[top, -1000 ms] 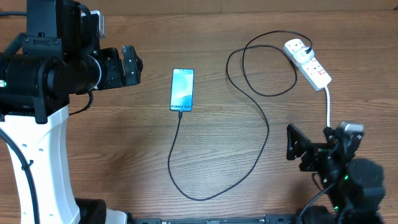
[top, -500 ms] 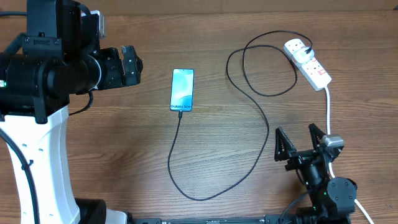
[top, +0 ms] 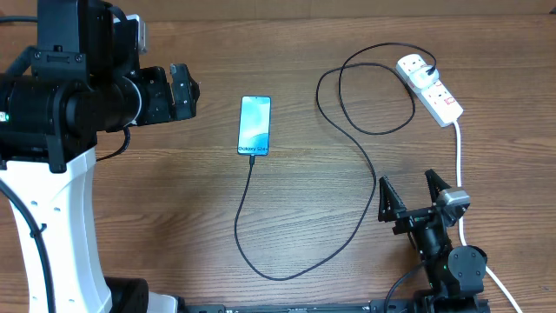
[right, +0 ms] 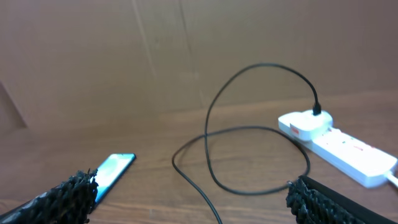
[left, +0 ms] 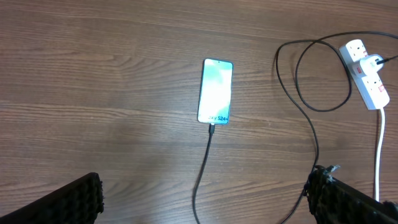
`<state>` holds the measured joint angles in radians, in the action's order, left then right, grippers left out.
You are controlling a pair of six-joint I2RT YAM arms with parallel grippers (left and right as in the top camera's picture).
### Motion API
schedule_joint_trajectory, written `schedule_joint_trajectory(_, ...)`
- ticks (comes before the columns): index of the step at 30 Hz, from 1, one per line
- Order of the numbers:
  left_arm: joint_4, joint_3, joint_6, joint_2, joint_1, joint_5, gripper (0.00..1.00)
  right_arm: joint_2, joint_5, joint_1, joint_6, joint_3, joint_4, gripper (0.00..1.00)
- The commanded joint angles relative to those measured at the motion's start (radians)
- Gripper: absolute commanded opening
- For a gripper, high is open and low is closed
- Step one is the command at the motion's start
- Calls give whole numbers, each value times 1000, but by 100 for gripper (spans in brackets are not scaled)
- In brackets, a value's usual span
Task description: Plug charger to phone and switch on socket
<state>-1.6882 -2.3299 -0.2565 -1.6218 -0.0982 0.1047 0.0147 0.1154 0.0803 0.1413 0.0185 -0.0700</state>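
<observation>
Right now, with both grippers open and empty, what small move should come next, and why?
Probably reach the right gripper toward the socket to press its red switch. The charger already looks plugged into the phone and the socket, and that arm is nearest. The switch's state is not readable.

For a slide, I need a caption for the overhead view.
Cable runs from phone to power strip; left end effector and right end effector open, empty.
</observation>
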Motion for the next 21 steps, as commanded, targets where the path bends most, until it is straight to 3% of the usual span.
schedule_joint_trajectory(1, -1, 0, -6, -6, -7, 7, 100, -12, -47, 3, -35, -10, -10, 100)
schedule_joint_trajectory(18, -1, 0, -6, -6, -7, 7, 100, -12, -97, 3, -101, -10, -18, 100)
schedule_joint_trajectory(21, -1, 0, -6, -6, -7, 7, 99, -12, -95, 3, -172, -10, -17, 100)
